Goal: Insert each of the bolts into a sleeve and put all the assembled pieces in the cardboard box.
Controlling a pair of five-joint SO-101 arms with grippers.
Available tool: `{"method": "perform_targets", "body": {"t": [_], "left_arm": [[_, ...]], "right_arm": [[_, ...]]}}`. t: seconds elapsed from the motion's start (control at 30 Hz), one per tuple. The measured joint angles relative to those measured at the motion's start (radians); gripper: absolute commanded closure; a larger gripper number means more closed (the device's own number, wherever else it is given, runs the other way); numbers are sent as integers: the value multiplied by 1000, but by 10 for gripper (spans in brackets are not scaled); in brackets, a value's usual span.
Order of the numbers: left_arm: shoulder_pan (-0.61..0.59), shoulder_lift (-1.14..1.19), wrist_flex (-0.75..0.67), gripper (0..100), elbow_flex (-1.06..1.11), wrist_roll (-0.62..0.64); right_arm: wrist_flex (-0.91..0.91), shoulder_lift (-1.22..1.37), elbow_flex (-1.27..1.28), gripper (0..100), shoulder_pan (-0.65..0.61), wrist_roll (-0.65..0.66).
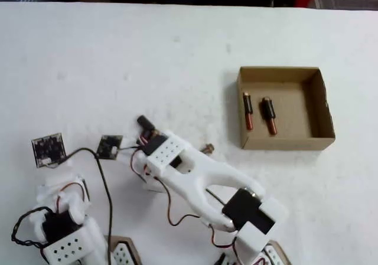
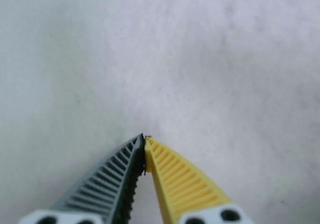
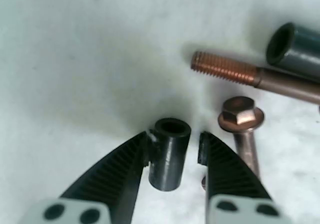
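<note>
Pressed tip to tip, the grey and yellow fingers (image 2: 180, 179) of the left gripper (image 2: 145, 140) hang over the bare white table (image 2: 150, 44), holding nothing. The right gripper (image 3: 175, 135) straddles an upright black sleeve (image 3: 170, 156). Its jaws are apart, one finger grazing the sleeve's wall and the other just clear of it, so nothing is clamped yet.

The job looks partway done. Two assembled pieces (image 1: 248, 113) lie side by side in the cardboard box (image 1: 286, 142), and the step in hand appears to be picking up a sleeve for the next assembly. That calls for the jaws to close squarely on the sleeve without tipping it, then lift it with the bore left open. The left gripper would have to open and fetch a bolt.

Loose parts crowd the pickup. A flanged bolt (image 3: 242, 119) stands just beside the sleeve, with one finger between them, near enough to be knocked as the arm lifts. A second bolt (image 3: 225, 69) lies beyond with its threads bare, and a second sleeve (image 3: 295, 42) rests on its side near it.

Seen from above, two small circuit boards (image 1: 48, 149) and their cables (image 1: 103, 182) sit at the left. The right arm (image 1: 201, 176) stretches across the middle, with a bolt (image 1: 207, 149) showing just past it. The box stands well apart to the right, its approach unobstructed.
</note>
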Motion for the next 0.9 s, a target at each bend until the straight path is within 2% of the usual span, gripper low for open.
{"method": "perform_targets", "body": {"t": [0.33,0.5,0.9], "left_arm": [[0,0,0,976,0,0],[0,0,0,976,0,-2],[0,0,0,976,0,-2]], "right_arm": [[12,0,-2,852,0,0],[26,12,-18,978,5,-2],[26,20,-20,981,26,-2]]}}
